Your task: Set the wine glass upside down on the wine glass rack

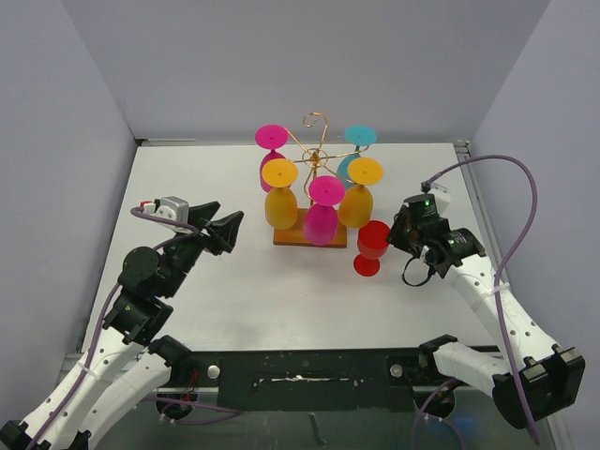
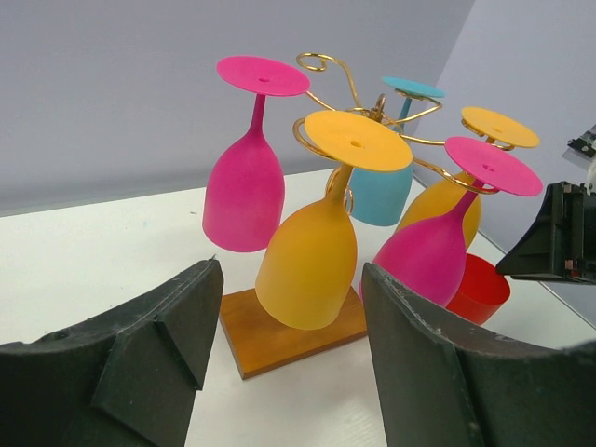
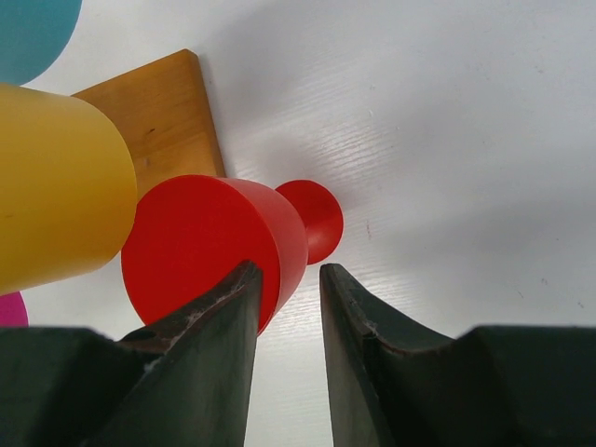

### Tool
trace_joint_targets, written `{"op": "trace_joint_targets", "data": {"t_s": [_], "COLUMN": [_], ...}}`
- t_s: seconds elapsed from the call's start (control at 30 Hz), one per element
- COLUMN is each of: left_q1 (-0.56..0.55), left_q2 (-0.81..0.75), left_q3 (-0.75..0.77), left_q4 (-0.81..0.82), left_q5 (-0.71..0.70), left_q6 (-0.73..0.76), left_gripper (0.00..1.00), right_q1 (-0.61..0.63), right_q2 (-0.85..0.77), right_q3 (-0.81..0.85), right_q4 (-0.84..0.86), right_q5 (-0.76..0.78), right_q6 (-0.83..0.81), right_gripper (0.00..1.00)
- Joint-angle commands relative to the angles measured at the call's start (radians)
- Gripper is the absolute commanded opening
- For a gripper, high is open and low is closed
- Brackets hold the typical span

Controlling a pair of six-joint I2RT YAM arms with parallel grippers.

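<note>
The red wine glass (image 1: 372,240) stands upright on the table, just right of the rack's wooden base. It also shows in the right wrist view (image 3: 200,237) and the left wrist view (image 2: 480,291). My right gripper (image 1: 397,236) is at the glass's right side. In its own view the right gripper (image 3: 289,268) is open a little, one finger over the bowl and one outside the rim. The gold wire wine glass rack (image 1: 317,155) on its brown base (image 2: 279,343) holds several pink, yellow and teal glasses upside down. My left gripper (image 1: 225,217) is open and empty, left of the rack.
Grey walls close the table at the back and sides. A hanging yellow glass (image 3: 56,186) and the base corner (image 3: 158,107) sit close to the red glass. The right arm's purple cable (image 1: 520,216) loops at the right edge.
</note>
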Motion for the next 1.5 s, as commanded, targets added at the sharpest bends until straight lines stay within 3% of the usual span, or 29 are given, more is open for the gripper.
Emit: {"op": "trace_joint_targets", "data": {"t_s": [0.0,0.3,0.57,0.73,1.07,1.47], "left_q1": [0.004,0.004,0.004,0.005,0.004,0.004], "left_q2": [-0.008,-0.008,-0.012,-0.013,-0.012,0.023], "left_q3": [0.008,0.007,0.01,0.01,0.014,0.092], "left_q4": [0.031,0.031,0.03,0.033,0.032,0.002], "left_q5": [-0.017,-0.017,-0.019,-0.015,-0.014,0.009], "left_q6": [0.015,0.014,0.015,0.014,0.009,-0.042], "left_gripper": [0.6,0.6,0.6,0.6,0.6,0.68], "right_q1": [-0.003,-0.002,0.002,0.01,0.022,0.028], "right_q2": [-0.001,0.063,0.089,0.082,0.014,-0.249], "right_q3": [0.031,0.022,0.067,0.097,0.153,0.201], "right_q4": [0.048,0.055,-0.014,-0.078,-0.137,0.078], "right_q5": [-0.009,-0.03,0.049,0.143,0.309,0.431], "right_q6": [-0.044,-0.079,-0.117,-0.116,-0.067,-0.052], "right_gripper": [0.33,0.3,0.07,0.0,0.0,0.0]}}
